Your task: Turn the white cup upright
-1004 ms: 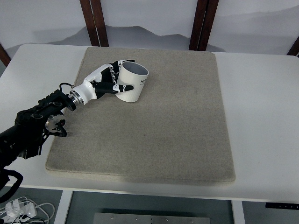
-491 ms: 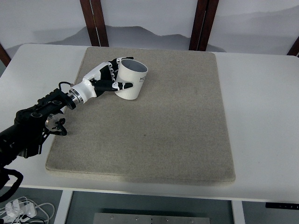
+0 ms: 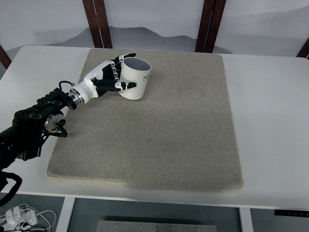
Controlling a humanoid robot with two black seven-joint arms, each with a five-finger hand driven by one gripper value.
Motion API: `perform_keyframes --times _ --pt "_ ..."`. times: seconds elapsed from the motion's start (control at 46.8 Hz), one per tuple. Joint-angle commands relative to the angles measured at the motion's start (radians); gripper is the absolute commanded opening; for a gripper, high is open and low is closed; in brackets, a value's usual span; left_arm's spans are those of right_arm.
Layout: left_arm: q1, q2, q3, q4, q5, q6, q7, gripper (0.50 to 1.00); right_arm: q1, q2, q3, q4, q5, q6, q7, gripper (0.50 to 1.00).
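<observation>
The left hand (image 3: 112,77) wrapped the cup (image 3: 134,79) near the mat's (image 3: 193,145) far edge, fingers curled round its side, mouth up — apparently steadying it upright before letting go.

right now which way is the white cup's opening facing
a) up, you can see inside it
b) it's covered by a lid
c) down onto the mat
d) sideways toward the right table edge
a, the white cup shows its grey inside through the open rim, standing roughly upright on the beige mat with the left robot hand wrapped around its side.
</observation>
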Motion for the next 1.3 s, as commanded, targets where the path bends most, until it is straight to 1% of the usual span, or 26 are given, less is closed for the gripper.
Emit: perform_keyframes --times 0.0,0.342,0.577,0.705,0.875,0.982,1.068,1.132,1.281 --pt "0.0 0.0 0.0 0.0 0.0 -0.002 0.0 1.0 0.0 0.0 0.0 0.0 0.0 0.0 0.0 0.952" --pt "-0.002 0.006 -0.003 -0.009 -0.004 -0.011 0.0 1.0 0.0 0.0 0.0 0.0 0.0 0.0 0.0 0.952" --pt "-0.033 0.057 -0.003 -0.053 -0.006 -0.013 0.0 1.0 0.0 0.0 0.0 0.0 0.0 0.0 0.0 0.952" --pt "-0.048 0.091 -0.003 -0.078 -0.009 -0.036 0.0 1.0 0.0 0.0 0.0 0.0 0.0 0.0 0.0 0.952" --pt "-0.074 0.129 -0.038 -0.106 -0.026 -0.039 0.0 1.0 0.0 0.0 0.0 0.0 0.0 0.0 0.0 0.952" --pt "-0.097 0.137 -0.052 -0.106 -0.043 -0.04 0.0 1.0 0.0 0.0 0.0 0.0 0.0 0.0 0.0 0.952" --pt "-0.131 0.173 -0.054 -0.1 -0.061 -0.039 0.0 1.0 0.0 0.0 0.0 0.0 0.0 0.0 0.0 0.952" --pt "-0.157 0.183 -0.054 -0.09 -0.089 -0.028 0.0 1.0 0.0 0.0 0.0 0.0 0.0 0.0 0.0 0.952" --pt "-0.195 0.183 -0.051 -0.011 -0.184 -0.027 0.0 1.0 0.0 0.0 0.0 0.0 0.0 0.0 0.0 0.952"
